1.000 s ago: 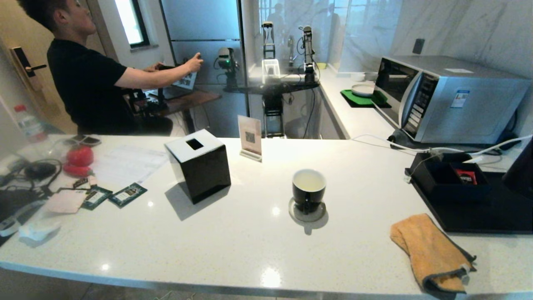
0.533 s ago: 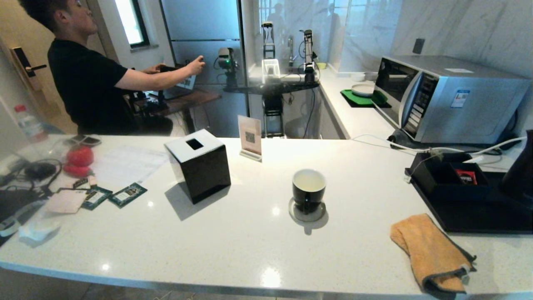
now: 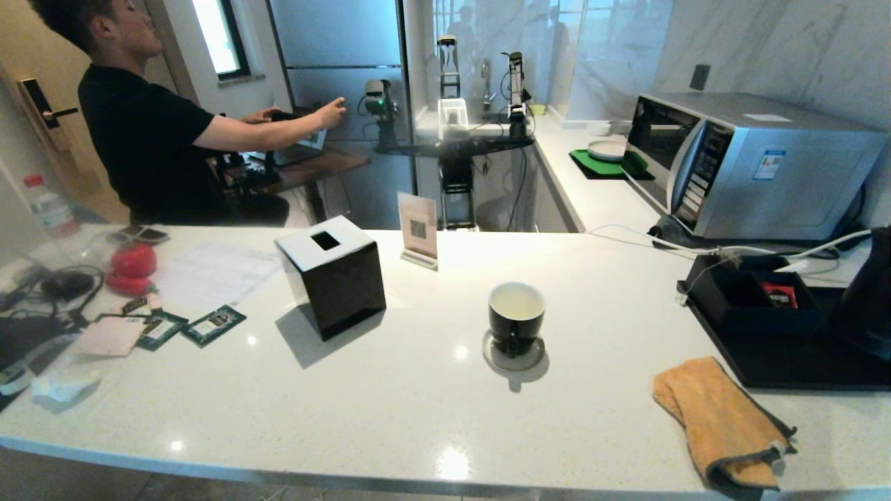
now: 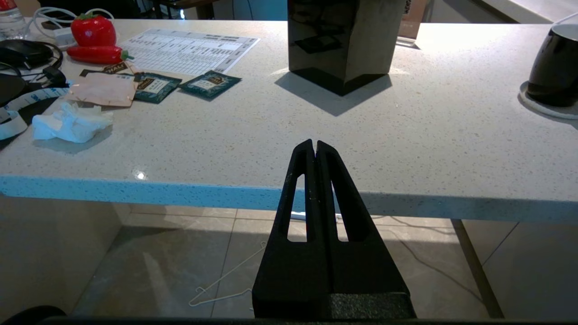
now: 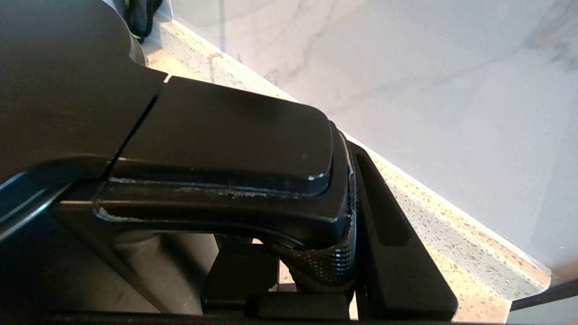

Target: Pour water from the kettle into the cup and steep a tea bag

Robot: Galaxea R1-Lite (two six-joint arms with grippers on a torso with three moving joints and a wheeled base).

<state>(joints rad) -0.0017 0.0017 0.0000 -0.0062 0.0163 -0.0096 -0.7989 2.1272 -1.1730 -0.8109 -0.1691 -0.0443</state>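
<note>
**Kettle in the right hand at the tray; tea bag next**

The step in hand looked like the kettle's return after pouring. The cup (image 3: pixel 516 314) stood on its coaster near the middle of the tabletop (image 3: pixel 418 410), and its pale inside seemed to hold water, though that could not be told for certain. The kettle (image 3: pixel 870 299) was at the tabletop's right edge, over the black tray (image 3: pixel 779 362), only partly in the head view.

The right hand (image 5: pixel 316 253) was clamped on the kettle's handle (image 5: pixel 226 149), its fingers (image 5: pixel 397 253) part-way open around the grip. Whether the kettle's base rested on the tray could not be told.

The next move, as I judged it, called for seating the kettle flat, loosing the grip, drawing clear, then finding the tea bag, with teal sachets lying on the tabletop's left side.

The left hand (image 4: pixel 314 149) was parked below the tabletop's near edge, fingers pressed together and holding nothing, pointing toward the tissue box (image 4: pixel 345 40).
</note>
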